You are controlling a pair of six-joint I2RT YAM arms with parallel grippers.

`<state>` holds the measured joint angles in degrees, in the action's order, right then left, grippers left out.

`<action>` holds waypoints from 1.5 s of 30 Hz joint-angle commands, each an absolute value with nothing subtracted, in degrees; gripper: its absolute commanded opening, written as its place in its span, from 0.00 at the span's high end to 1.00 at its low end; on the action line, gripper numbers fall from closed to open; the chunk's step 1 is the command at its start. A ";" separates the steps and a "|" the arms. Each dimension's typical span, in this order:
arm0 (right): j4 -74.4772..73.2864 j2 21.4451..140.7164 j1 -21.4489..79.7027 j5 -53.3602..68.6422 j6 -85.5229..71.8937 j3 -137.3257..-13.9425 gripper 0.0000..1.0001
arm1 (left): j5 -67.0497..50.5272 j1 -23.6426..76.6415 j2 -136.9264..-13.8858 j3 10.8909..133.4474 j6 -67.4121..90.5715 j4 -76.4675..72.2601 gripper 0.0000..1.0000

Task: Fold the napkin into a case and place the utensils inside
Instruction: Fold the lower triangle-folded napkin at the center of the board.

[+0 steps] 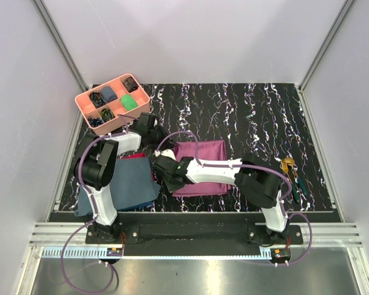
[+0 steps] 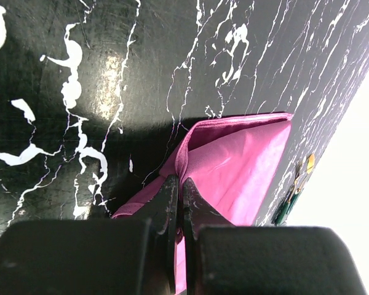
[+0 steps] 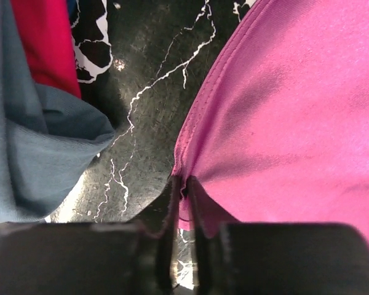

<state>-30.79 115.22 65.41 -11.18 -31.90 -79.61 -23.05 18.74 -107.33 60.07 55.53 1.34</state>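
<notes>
The plum-purple napkin (image 1: pixel 204 163) lies folded into a rectangle on the black marbled table. My left gripper (image 1: pixel 171 145) is at its far left corner. In the left wrist view this gripper (image 2: pixel 179 184) is shut on a raised fold of the napkin (image 2: pixel 234 166). My right gripper (image 1: pixel 174 182) is at the napkin's near left edge. The right wrist view shows it (image 3: pixel 184 184) shut on the hem of the napkin (image 3: pixel 295 110). The utensils (image 1: pixel 290 169), golden with dark green handles, lie on the table right of the napkin and show at the left wrist view's edge (image 2: pixel 298 184).
A slate-blue cloth (image 1: pixel 132 181) lies just left of the napkin, close to my right gripper (image 3: pixel 37 153). A small red cloth (image 1: pixel 134 156) peeks out beside it (image 3: pixel 46 43). A pink compartment tray (image 1: pixel 83 101) stands at the back left corner. White walls enclose the table.
</notes>
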 commanded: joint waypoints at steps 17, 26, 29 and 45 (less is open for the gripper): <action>-18.38 95.64 54.41 5.60 -34.19 -59.86 1.00 | -25.22 18.37 -102.48 59.33 52.30 1.14 1.00; -13.54 93.87 52.30 9.84 -35.77 -55.37 1.00 | -25.23 18.46 -102.31 58.45 52.47 0.70 1.00; -13.45 94.74 52.12 10.28 -35.51 -55.81 1.00 | -25.14 18.46 -102.48 58.62 52.38 0.70 1.00; -29.44 100.01 52.47 3.52 -27.43 -66.88 0.49 | -25.49 18.54 -103.18 58.62 52.47 0.35 1.00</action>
